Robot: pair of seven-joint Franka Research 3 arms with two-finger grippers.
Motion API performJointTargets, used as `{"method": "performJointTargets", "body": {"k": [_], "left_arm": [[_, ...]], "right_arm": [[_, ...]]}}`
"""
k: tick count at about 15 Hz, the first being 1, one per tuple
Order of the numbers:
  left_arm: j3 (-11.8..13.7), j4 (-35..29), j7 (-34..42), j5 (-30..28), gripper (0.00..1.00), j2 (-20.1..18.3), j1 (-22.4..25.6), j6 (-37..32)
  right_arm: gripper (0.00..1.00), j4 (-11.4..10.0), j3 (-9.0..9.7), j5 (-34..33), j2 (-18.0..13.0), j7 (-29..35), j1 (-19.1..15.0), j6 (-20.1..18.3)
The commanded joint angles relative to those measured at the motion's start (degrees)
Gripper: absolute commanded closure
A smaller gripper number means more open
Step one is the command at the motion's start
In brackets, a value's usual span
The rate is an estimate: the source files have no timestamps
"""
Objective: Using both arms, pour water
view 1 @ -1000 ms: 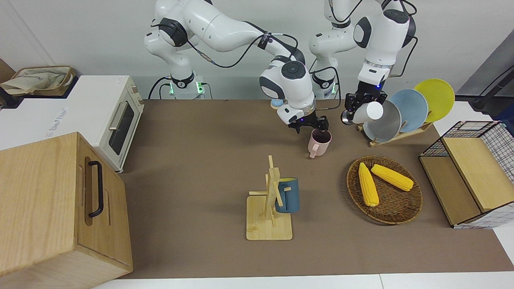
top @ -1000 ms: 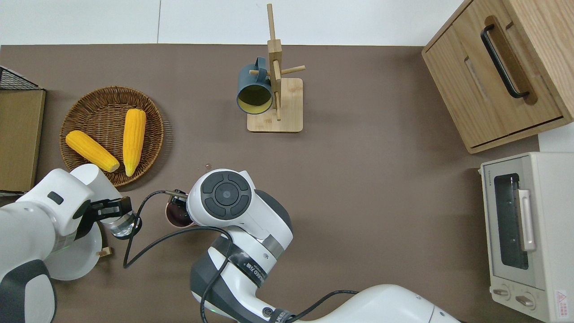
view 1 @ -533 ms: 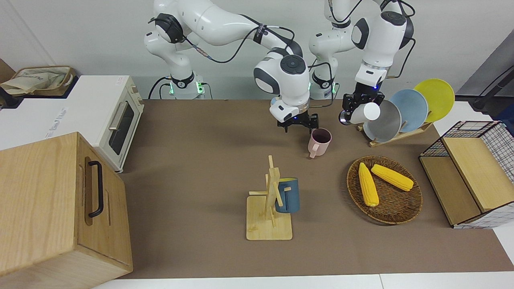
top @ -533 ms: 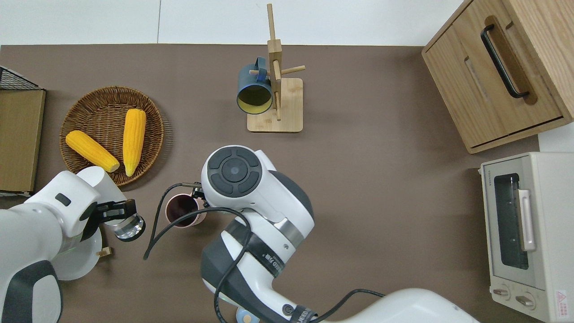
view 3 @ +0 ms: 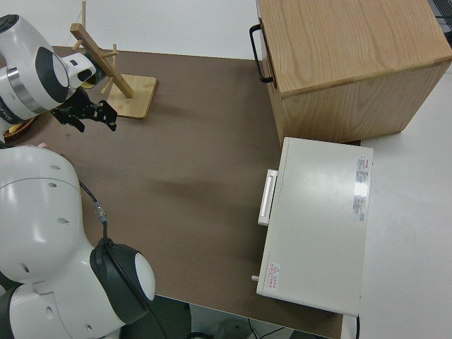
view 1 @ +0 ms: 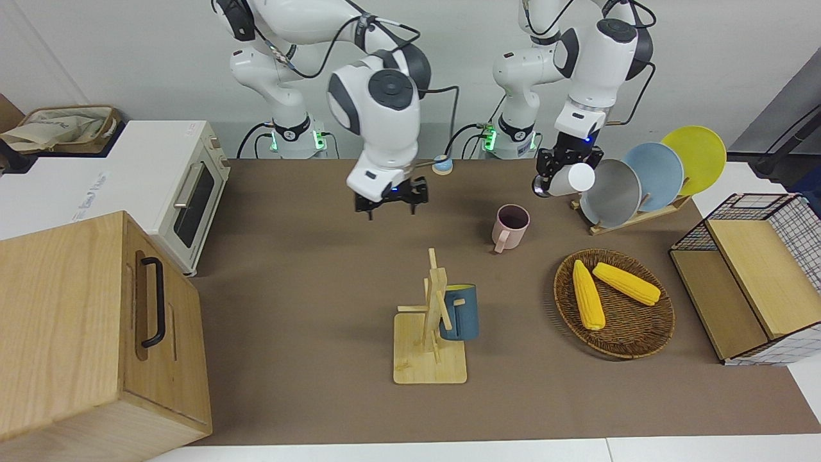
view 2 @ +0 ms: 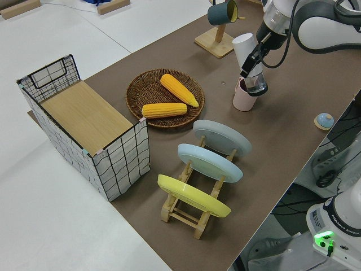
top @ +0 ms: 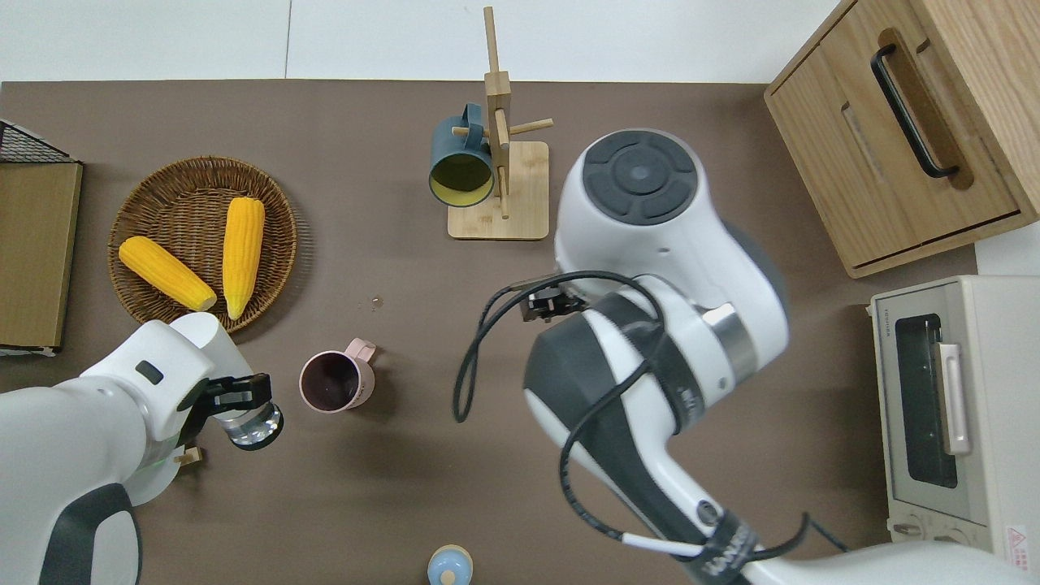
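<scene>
In the lower centre of the front view a dark blue mug (view 1: 459, 312) is hung on a wooden peg stand (view 1: 431, 333). At centre right a pale pink handled mug (view 1: 510, 226) is stood upright on the brown table (view 1: 308, 269). Higher, at upper right, a clear glass with a white cap (view 1: 564, 181) is held tilted, clamped in the left hand (view 1: 564, 168). At upper centre the right hand (view 1: 391, 202) is seen empty, fingers spread.

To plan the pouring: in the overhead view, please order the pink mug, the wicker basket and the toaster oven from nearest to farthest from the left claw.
1. pink mug, right beside the left claw.
2. wicker basket, farther from the robots.
3. toaster oven, at the right arm's end.
</scene>
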Motion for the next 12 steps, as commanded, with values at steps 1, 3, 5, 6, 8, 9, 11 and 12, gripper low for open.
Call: {"method": "performJointTargets", "body": {"k": [1,3,5,6,8,9,11,12], "left_arm": [[0.7,-3.0,-0.7,-1.1,1.00,-5.1,-2.9,-2.7],[0.7,-3.7,-0.8,-1.4,1.00,-5.2,-4.3,-3.2],[0.7,-4.9,-0.8,-1.4,1.00,-5.4,-5.3,-3.5],[0.6,-5.7,-0.8,-1.4,1.00,-5.6,-5.6,-3.6],[0.6,-7.3,-0.9,-1.4,1.00,-5.5,-7.0,-3.7],[0.5,-7.7,-0.8,-1.4,1.00,-5.5,-7.3,-3.7],[0.3,-8.1,-0.9,-1.4,1.00,-4.8,-8.6,-3.7],[0.0,-8.1,-0.8,-1.3,1.00,-4.1,-8.6,-4.0]], "right_arm": [[0.009,-3.7,-4.99,0.8,-5.7,-14.2,-3.1,-2.0],[0.009,-5.6,-7.64,1.1,-8.0,-18.7,-3.8,-2.5],[0.007,-7.8,-8.96,2.0,-10.5,-20.6,-5.8,-2.5],[0.007,-9.2,-10.19,2.0,-12.5,-20.7,-7.3,-2.5],[0.009,-9.7,-11.25,2.1,-14.6,-20.6,-8.5,-2.6],[0.007,-10.3,-12.30,2.5,-15.9,-20.6,-8.7,-2.6],[0.007,-11.4,-14.76,4.9,-18.4,-20.4,-9.0,-3.6],[0.009,-11.4,-15.73,5.3,-19.3,-20.4,-9.2,-4.7]]}}
